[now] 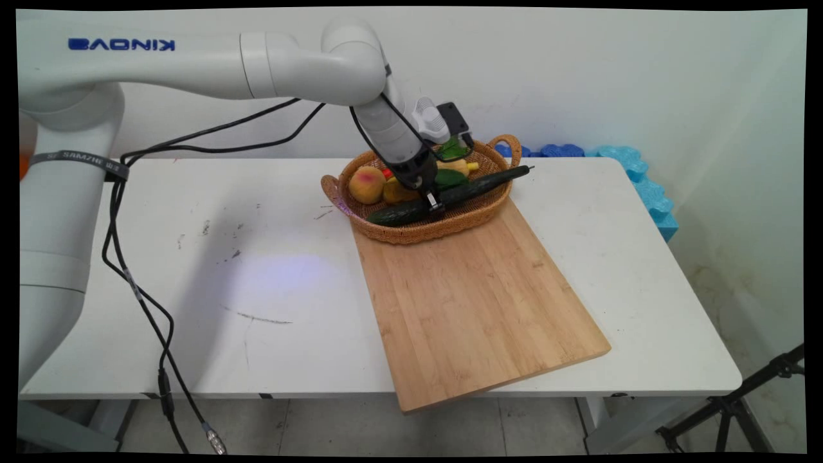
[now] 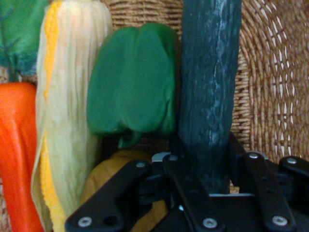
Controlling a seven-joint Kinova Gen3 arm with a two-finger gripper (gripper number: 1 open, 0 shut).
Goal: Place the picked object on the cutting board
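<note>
My gripper (image 1: 434, 204) reaches down into a woven basket (image 1: 424, 235) at the back of the table and is shut on a long dark green cucumber (image 1: 476, 188). The cucumber lies across the basket with its right end past the rim. In the hand view the cucumber (image 2: 210, 96) runs up from between the gripper's (image 2: 206, 186) linkage. Beside it lie a green pepper (image 2: 133, 92), an ear of corn (image 2: 63, 121), an orange vegetable (image 2: 17, 159) and a yellow-brown piece (image 2: 116, 169). A peach (image 1: 366, 184) sits at the basket's left end.
A wooden cutting board (image 1: 476, 302) lies in front of the basket and overhangs the table's near edge. Blue foam pieces (image 1: 633, 167) sit at the table's back right corner. A black tripod (image 1: 739, 405) stands on the floor at the right.
</note>
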